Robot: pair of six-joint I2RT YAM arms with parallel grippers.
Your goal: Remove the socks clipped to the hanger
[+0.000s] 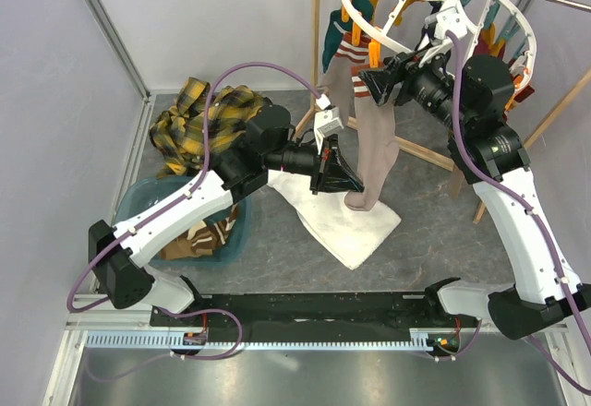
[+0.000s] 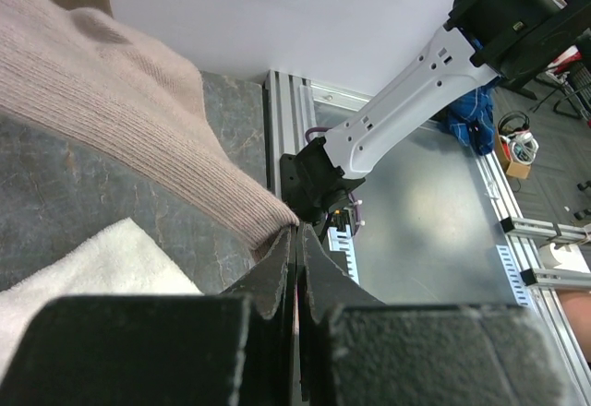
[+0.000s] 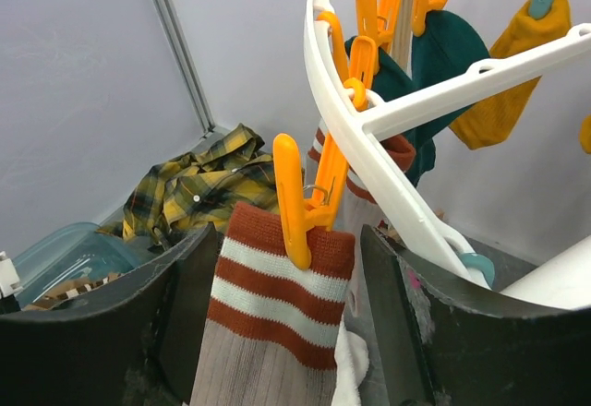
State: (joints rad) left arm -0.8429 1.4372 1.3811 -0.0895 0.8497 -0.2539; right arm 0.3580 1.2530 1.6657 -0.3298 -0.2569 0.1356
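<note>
The white hanger (image 1: 355, 14) hangs at the top right with several socks on orange and teal clips. A long tan sock (image 1: 376, 143) with an orange-and-cream striped cuff dangles from an orange clip (image 3: 309, 203). My right gripper (image 3: 291, 304) is open, one finger on each side of that striped cuff (image 3: 282, 281), just under the hanger's ring (image 3: 369, 166). My left gripper (image 2: 297, 235) is shut on the toe end of the tan sock (image 2: 120, 111), well above the table (image 1: 358, 187). Dark teal and mustard socks (image 3: 443, 51) hang further round the ring.
A white towel (image 1: 337, 217) lies on the grey table under the sock. A yellow-black plaid shirt (image 1: 199, 120) is heaped at the left above a teal basin (image 1: 138, 198) holding striped fabric. The wooden rack's bars (image 1: 420, 152) run behind the hanger.
</note>
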